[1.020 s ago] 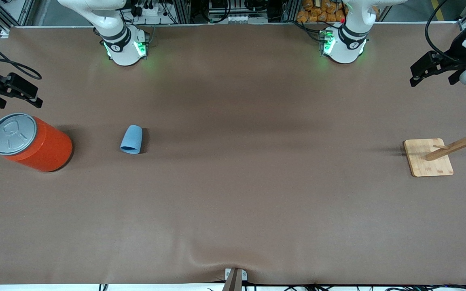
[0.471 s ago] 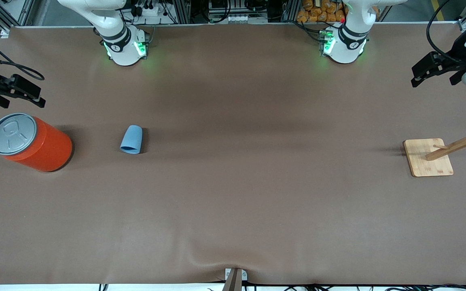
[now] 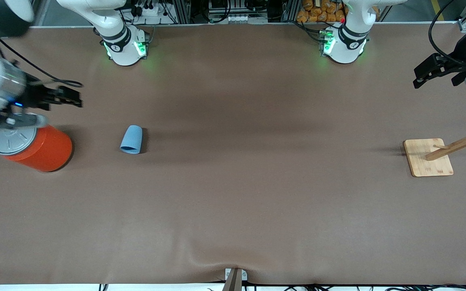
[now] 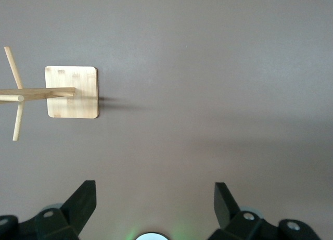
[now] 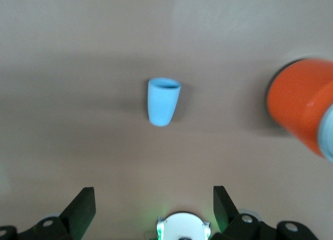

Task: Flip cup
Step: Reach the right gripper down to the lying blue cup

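Note:
The small light-blue cup (image 3: 131,139) lies on its side on the brown table, its mouth toward the front camera. It also shows in the right wrist view (image 5: 163,101). My right gripper (image 3: 70,97) is open and empty in the air, over the table beside the orange can and short of the cup. In its own view the right gripper (image 5: 153,190) has wide jaws with nothing between them. My left gripper (image 3: 422,74) is open and empty, held high at the left arm's end of the table; the left gripper (image 4: 155,187) shows only bare table between its fingers.
A large orange can (image 3: 49,150) with a grey pull-tab lid stands toward the right arm's end, beside the cup; it also shows in the right wrist view (image 5: 299,112). A wooden peg rack (image 3: 429,157) on a square base stands at the left arm's end, also in the left wrist view (image 4: 72,91).
My right arm has swung in from the table's end, and its gripper now hangs beside the orange can, closer to the cup. The left gripper has not moved. The cup has not moved.

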Action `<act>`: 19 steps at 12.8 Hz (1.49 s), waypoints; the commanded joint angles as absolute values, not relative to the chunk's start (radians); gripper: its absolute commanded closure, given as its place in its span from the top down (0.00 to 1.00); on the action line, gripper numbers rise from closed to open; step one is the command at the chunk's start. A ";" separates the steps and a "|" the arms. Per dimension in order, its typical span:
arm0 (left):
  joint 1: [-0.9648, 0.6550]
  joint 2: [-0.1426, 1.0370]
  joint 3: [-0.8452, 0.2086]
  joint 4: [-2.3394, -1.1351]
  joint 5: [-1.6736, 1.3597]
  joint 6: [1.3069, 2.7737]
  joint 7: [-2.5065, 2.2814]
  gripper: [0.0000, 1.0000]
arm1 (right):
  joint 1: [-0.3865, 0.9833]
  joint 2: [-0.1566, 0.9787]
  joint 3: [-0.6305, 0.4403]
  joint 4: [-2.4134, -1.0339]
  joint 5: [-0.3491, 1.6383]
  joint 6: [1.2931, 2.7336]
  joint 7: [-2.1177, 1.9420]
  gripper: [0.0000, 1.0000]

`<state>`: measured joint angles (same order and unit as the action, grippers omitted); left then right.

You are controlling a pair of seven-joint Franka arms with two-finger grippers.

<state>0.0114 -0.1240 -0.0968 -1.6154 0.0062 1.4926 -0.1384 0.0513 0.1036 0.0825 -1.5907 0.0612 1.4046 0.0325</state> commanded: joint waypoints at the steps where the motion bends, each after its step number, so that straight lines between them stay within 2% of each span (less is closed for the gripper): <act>1: 0.018 -0.114 -0.101 -1.591 0.008 1.477 -0.135 1.00 | 0.097 0.132 0.077 -1.725 0.072 1.484 0.031 1.00; 4: 0.017 -0.114 -0.104 -1.589 0.008 1.477 -0.137 1.00 | 0.115 0.126 0.077 -1.943 0.069 1.711 0.032 1.00; 9: 0.018 -0.112 -0.107 -1.592 0.009 1.477 -0.135 1.00 | 0.163 0.146 0.077 -2.156 0.060 1.975 0.049 1.00; 12: 0.018 -0.112 -0.106 -1.591 0.011 1.477 -0.133 1.00 | 0.163 0.198 0.077 -2.200 0.049 2.084 0.049 1.00; 19: 0.018 -0.106 -0.110 -1.591 0.075 1.477 -0.064 1.00 | 0.124 0.307 0.072 -2.209 0.009 2.212 0.099 1.00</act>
<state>0.0114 -0.1177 -0.1018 -1.6130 0.0577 1.4926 -0.0716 0.1402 0.2815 0.0644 -2.1988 0.0341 2.1805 0.0484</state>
